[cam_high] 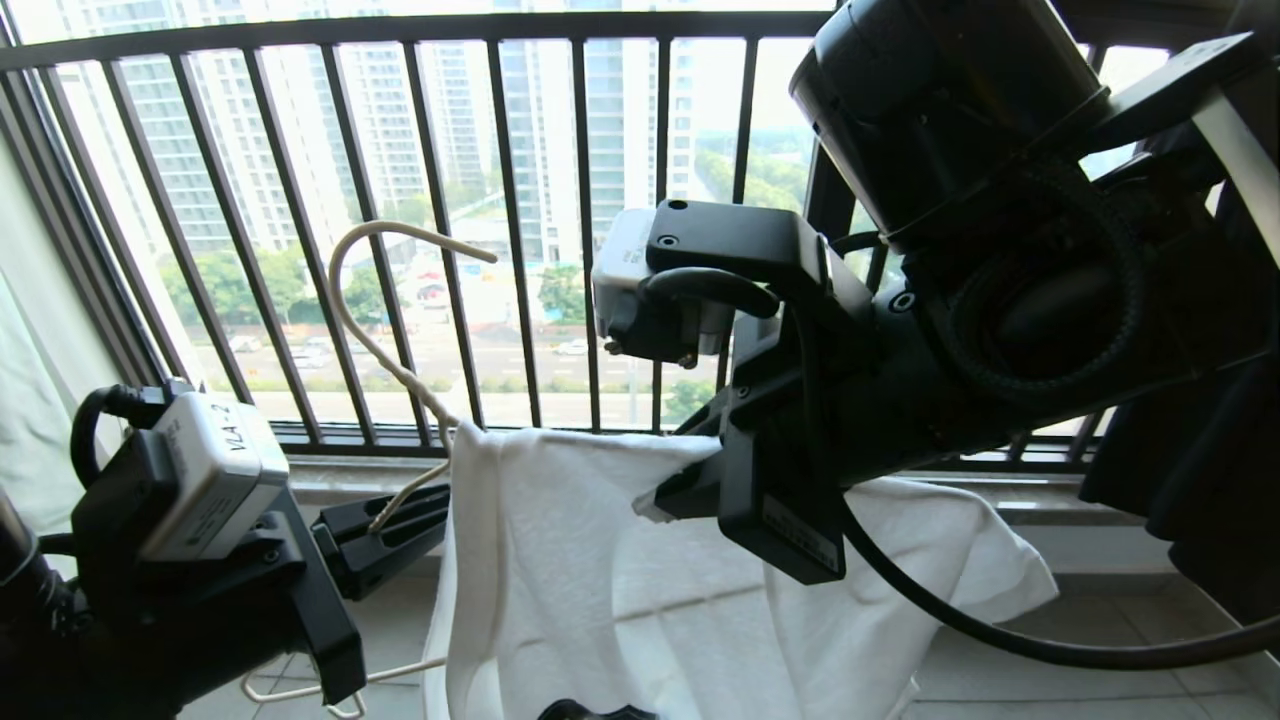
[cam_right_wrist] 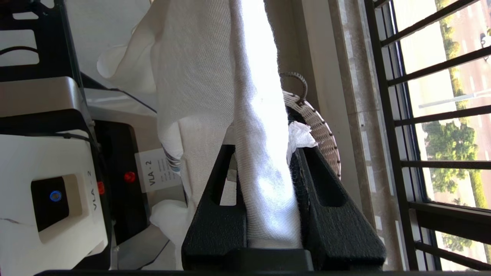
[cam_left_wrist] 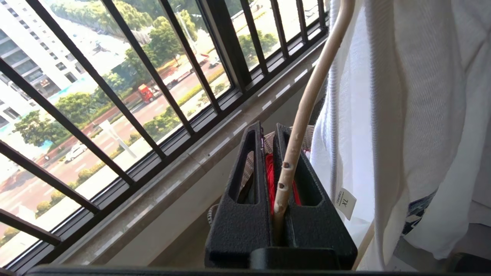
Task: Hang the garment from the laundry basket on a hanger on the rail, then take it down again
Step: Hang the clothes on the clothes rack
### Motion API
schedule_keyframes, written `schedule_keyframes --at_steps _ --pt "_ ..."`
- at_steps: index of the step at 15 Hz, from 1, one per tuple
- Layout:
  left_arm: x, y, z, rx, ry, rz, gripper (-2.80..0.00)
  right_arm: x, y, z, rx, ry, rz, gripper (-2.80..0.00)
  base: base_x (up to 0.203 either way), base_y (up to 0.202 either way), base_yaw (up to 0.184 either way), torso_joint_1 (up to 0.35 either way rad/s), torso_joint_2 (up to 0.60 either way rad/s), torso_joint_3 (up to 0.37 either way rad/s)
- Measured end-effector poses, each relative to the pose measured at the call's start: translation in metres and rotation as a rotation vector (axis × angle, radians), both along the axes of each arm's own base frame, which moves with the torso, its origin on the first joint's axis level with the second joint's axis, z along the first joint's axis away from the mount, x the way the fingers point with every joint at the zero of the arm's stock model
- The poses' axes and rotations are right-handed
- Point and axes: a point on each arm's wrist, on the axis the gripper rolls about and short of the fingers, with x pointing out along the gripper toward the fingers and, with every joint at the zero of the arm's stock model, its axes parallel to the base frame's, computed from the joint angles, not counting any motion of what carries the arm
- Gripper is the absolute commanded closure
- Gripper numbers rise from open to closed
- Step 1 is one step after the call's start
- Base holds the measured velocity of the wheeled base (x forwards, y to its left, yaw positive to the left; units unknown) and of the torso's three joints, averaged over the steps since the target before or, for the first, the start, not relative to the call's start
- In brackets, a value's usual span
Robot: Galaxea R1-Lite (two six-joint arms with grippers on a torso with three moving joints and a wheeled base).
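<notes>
My left gripper (cam_high: 430, 525) sits low at the left, shut on a bare side wire of the cream hanger (cam_high: 336, 285), whose hook curls upward in front of the railing. In the left wrist view the hanger wire (cam_left_wrist: 307, 111) runs out between the fingers of the left gripper (cam_left_wrist: 268, 128). The white garment (cam_high: 600, 590) drapes from the hanger's neck towards the right. My right gripper (cam_high: 660, 495) is shut on a bunched fold of the garment (cam_right_wrist: 199, 76); the cloth fills the gap in the right gripper (cam_right_wrist: 264, 149). The laundry basket (cam_right_wrist: 322, 130) stands below. The rail is out of view.
The black railing (cam_high: 520, 200) of vertical bars and a stone ledge (cam_high: 340, 480) lie just beyond the hanger. A red garment (cam_left_wrist: 270, 176) shows in the basket behind my left fingers. Tiled floor (cam_high: 1120, 640) lies below, and something dark (cam_high: 1200, 490) hangs at the right edge.
</notes>
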Motion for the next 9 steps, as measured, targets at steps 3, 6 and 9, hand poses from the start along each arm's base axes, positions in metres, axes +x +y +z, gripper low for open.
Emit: schedule_keyframes --at_steps 3,6,9 --pt "0.0002 -0.0001 -0.0003 -0.001 0.003 -0.001 -2.80 -0.0006 -0.0009 0.0008 0.001 -0.001 -0.001 0.00 0.000 0.000 0.000 0.000 0.00 0.000" --pt "-0.0004 0.0001 0.0001 -0.005 0.001 -0.003 -2.80 -0.0007 -0.0015 0.0007 0.002 0.000 -0.004 0.00 0.000 0.000 0.000 0.000 0.00 0.000" --pt "0.0007 0.0014 0.0033 -0.008 -0.010 0.013 -2.80 -0.0008 -0.0023 0.0009 0.001 -0.003 -0.006 0.00 0.000 0.000 0.000 0.000 0.00 0.000"
